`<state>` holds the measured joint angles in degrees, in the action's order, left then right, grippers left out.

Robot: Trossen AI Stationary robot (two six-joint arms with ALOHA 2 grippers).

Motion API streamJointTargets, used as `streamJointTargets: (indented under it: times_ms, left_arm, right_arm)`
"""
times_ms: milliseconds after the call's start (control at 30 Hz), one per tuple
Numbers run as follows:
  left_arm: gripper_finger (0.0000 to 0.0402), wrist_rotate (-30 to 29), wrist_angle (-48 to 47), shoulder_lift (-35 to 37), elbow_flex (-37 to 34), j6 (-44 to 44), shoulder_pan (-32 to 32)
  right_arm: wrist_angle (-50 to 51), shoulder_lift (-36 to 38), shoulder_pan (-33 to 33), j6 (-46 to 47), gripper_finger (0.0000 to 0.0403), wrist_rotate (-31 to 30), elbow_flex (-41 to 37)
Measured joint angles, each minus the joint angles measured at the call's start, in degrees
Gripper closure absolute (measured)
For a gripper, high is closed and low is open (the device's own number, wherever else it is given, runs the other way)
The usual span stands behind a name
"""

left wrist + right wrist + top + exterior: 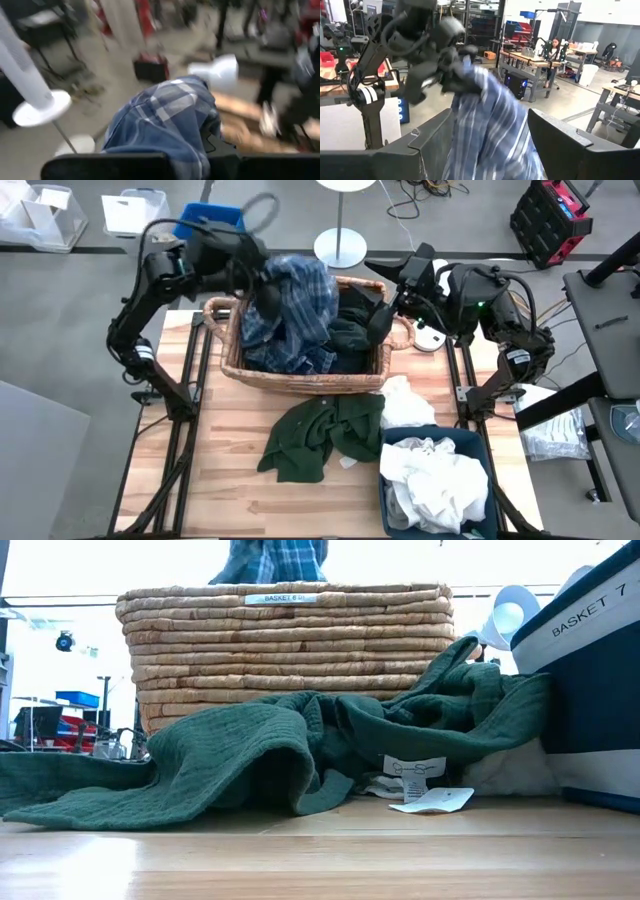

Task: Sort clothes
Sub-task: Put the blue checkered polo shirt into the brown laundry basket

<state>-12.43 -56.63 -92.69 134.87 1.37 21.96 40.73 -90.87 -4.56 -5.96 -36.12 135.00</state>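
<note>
A navy-blue plaid garment (290,305) hangs from my left gripper (258,280), which is shut on it above the left part of the wicker basket (300,383). Its lower folds rest in the basket beside dark garments (350,332). My right gripper (378,322) stands open over the basket's right part, pointing at the plaid cloth (490,145); whether it touches the cloth I cannot tell. A dark green garment (320,435) lies spread on the table in front of the basket. White clothes (435,480) fill the navy bin (400,445). My left gripper pinches a bunched part of the plaid garment at its top (466,70), several layers gathered between the two fingers. The fingers reach out almost level from the table's left side. The cloth (170,120) drapes slack below the hold, its lower part lying in the basket.
A white garment (405,398) lies between the basket and the navy bin (590,690). The green garment (250,750) leans against the basket's near wall. A white round stand base (340,248) sits beyond the far edge. Bare wood (230,500) shows at the near left.
</note>
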Motion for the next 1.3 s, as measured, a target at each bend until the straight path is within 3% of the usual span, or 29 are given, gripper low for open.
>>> streamJointTargets:
  times_ms: [367, 600, 1300]
  left_arm:
    - [0.0401, 2.69, -29.34, -3.85, -0.71, -0.19, 0.42]
    - [0.0401, 9.41, -30.33, -9.41, -0.76, -0.05, 0.34]
    - [0.0401, 7.97, -33.41, -23.66, -1.53, 0.63, 2.16]
  right_arm:
    - [-0.05, 0.0, -0.02, 0.02, 0.0147, 0.04, 0.0]
    - [-0.04, 0.0, -0.02, 0.03, 0.0155, 0.07, 0.0]
    - [4.07, 0.02, -0.02, 2.56, 0.0156, 0.09, -0.02]
